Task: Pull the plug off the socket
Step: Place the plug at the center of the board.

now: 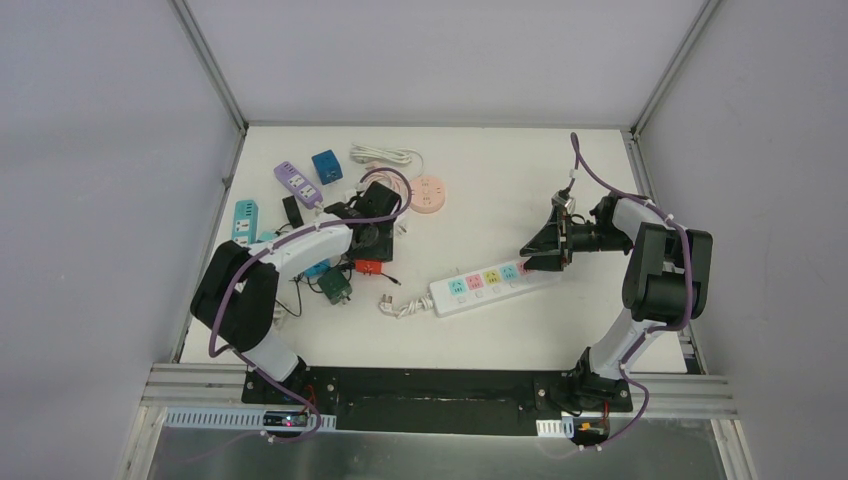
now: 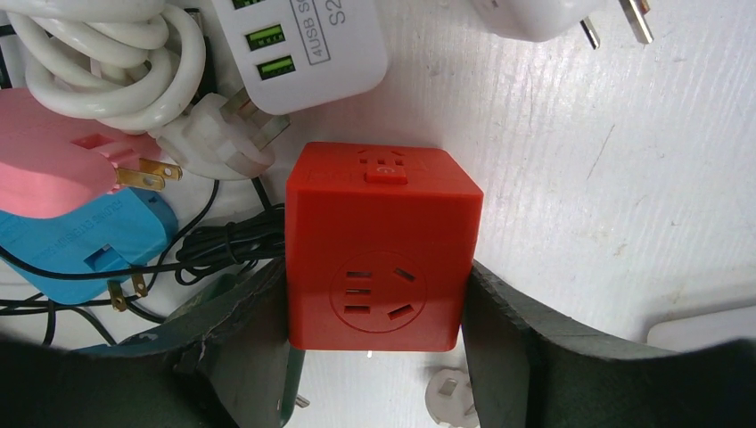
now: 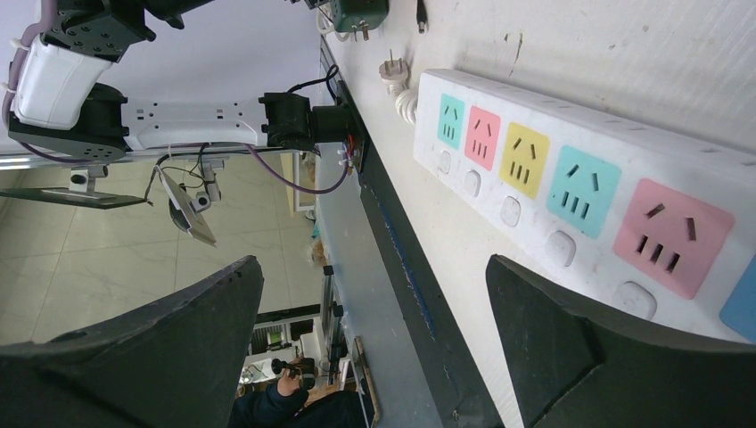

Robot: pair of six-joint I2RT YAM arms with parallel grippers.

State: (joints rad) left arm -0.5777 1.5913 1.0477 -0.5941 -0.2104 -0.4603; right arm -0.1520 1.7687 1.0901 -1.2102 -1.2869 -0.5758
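Observation:
A red cube socket (image 2: 379,241) is gripped between my left gripper's (image 2: 374,343) dark fingers (image 2: 236,343); its front outlet holes are empty. In the top view the cube (image 1: 368,267) sits under the left gripper (image 1: 371,246), left of centre. A small white plug (image 2: 450,392) lies prongs-up on the table just below the cube. A white power strip (image 1: 490,282) with coloured outlets lies mid-table, all outlets empty (image 3: 571,192). My right gripper (image 1: 546,248) is open at the strip's right end, with one finger (image 3: 606,357) over the strip by the pink outlet.
Around the cube lie a white USB charger (image 2: 299,45), a coiled white cable with plug (image 2: 223,138), pink (image 2: 53,156) and blue (image 2: 85,236) adapters and black cords. Purple (image 1: 297,183) and teal (image 1: 245,222) strips and a pink round socket (image 1: 431,194) lie at the back left.

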